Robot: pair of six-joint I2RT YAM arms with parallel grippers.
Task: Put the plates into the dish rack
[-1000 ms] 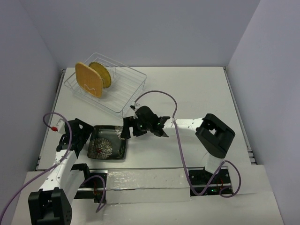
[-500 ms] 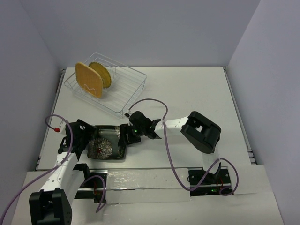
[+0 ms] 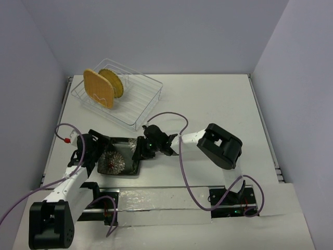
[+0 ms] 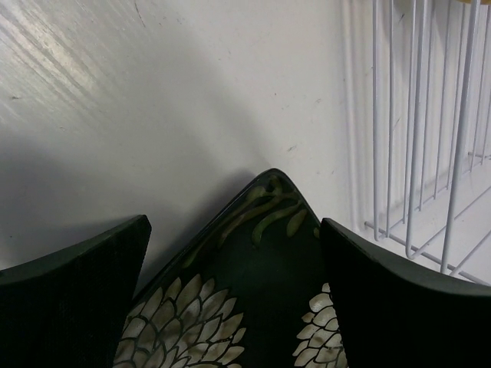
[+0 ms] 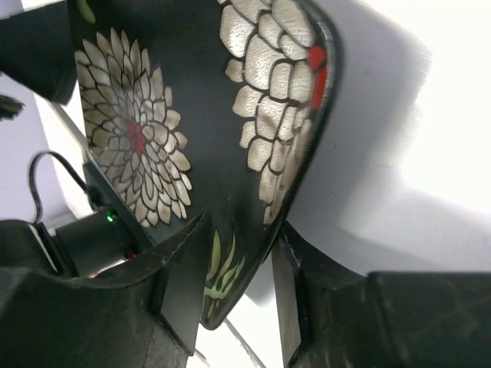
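Note:
The black plate (image 3: 115, 160) with white flowers lies at the table's near left, between my two grippers. My right gripper (image 3: 139, 151) is closed across its right rim. In the right wrist view one finger lies on the flowered face of the black plate (image 5: 176, 100), the other under the rim, around the right gripper (image 5: 244, 226). My left gripper (image 3: 91, 151) stands open over the plate's left side. In the left wrist view a corner of the black plate (image 4: 253, 291) sits inside the left gripper (image 4: 234, 226). The orange plate (image 3: 99, 88) and yellow plate (image 3: 113, 83) stand upright in the dish rack (image 3: 140, 99).
The rack stands at the back left, a short way beyond the black plate, and its wires (image 4: 422, 153) show at the right of the left wrist view. Purple cables loop over both arms. A raised rim runs along the table's left edge (image 3: 57, 125).
My right gripper moved left onto the plate's right rim and closed on it. The plate now sits under the open left gripper, which came in over it.

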